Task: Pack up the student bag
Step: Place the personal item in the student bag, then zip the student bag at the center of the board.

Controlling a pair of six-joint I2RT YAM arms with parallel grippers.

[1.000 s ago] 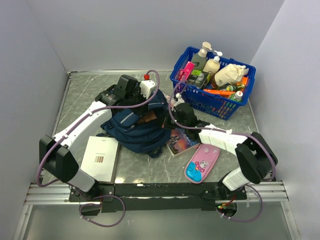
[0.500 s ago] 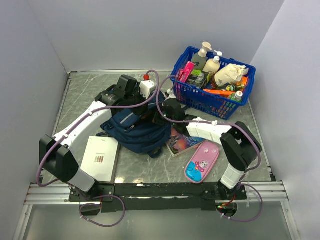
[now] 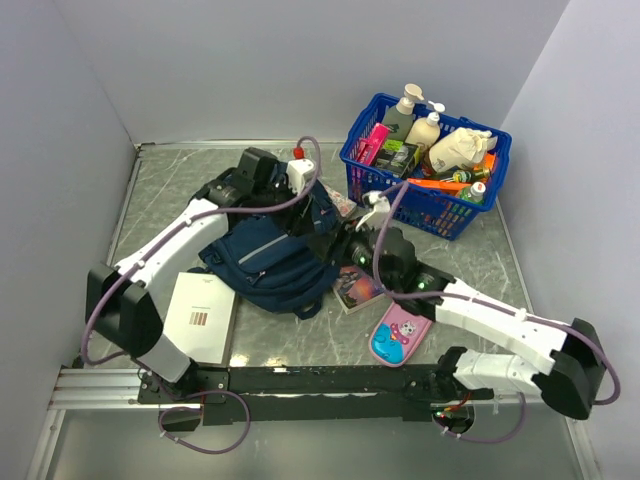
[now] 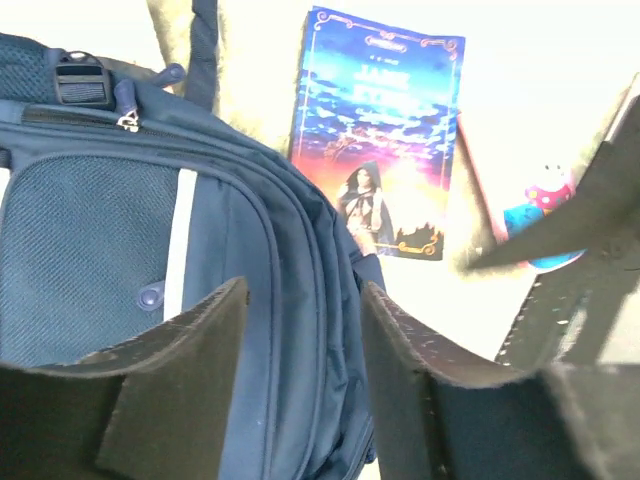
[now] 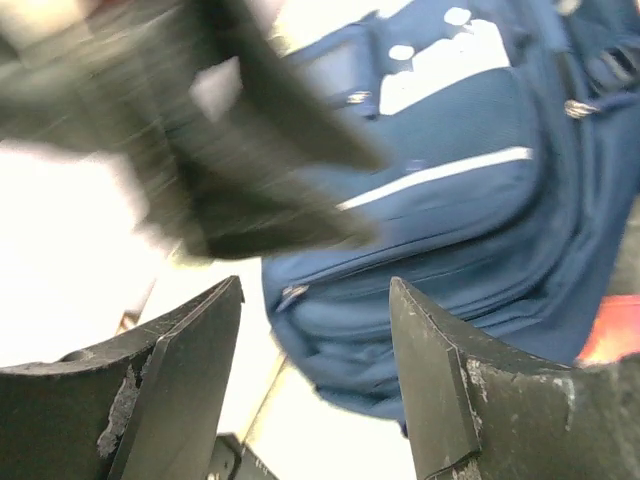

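Edges: Pale walls (image 3: 90, 90) close in the grey marbled worktop (image 3: 170, 190) on the left, far and right sides, and a metal rail (image 3: 100, 385) runs along the near edge.
Open room: Bare worktop shows in the far left corner and on the right between the blue basket (image 3: 425, 215) and the right arm. The middle is crowded.
Student bag: The navy student bag (image 3: 270, 262) lies slumped at mid-worktop, front panel up, between a white booklet (image 3: 200, 318) on its near left and a bright paperback (image 4: 385, 130) touching its right edge.
Bag's look: Soft navy fabric with a pale grey stripe (image 4: 180, 245) down the front pocket, zipped seams and a white patch (image 5: 445, 60).
Left pincer: The left pincer (image 4: 303, 300) hangs over the bag's far right side, fingers spread, holding nothing.
Right pincer: The right pincer (image 5: 315, 290) faces the bag from the right, fingers likewise spread and empty.
Nearby: A pink pencil case (image 3: 403, 333) lies near the paperback, just beside the right arm.
Change: A second ago both pincers were pressed together. The right arm, then folded high at the near right, is now raised higher, its elbow swung out to the right, and the bag sits much where it was.
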